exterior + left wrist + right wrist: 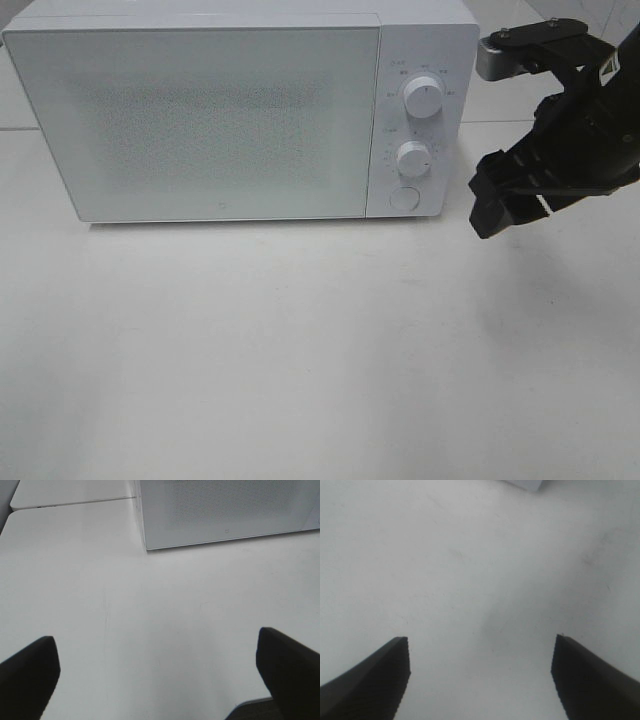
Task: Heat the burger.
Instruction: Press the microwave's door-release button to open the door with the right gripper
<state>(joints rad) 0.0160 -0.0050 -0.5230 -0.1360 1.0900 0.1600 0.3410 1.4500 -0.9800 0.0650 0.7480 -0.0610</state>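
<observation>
The burger is out of view in every frame. A white microwave (200, 120) stands at the back of the table with its door shut; its front lower edge shows in the left wrist view (225, 510). My right gripper (492, 200) hovers just right of the microwave's control panel, open and empty; in its wrist view the right gripper (480, 675) frames only bare table. My left gripper (157, 675) is open wide with nothing between its fingers, over the table in front of the microwave. It does not show in the exterior high view.
The control panel carries an upper knob (421, 97), a lower knob (413, 156) and a round button (404, 197). The white table (300, 350) stretches in front of the microwave. A second table surface (65, 492) lies beyond a seam.
</observation>
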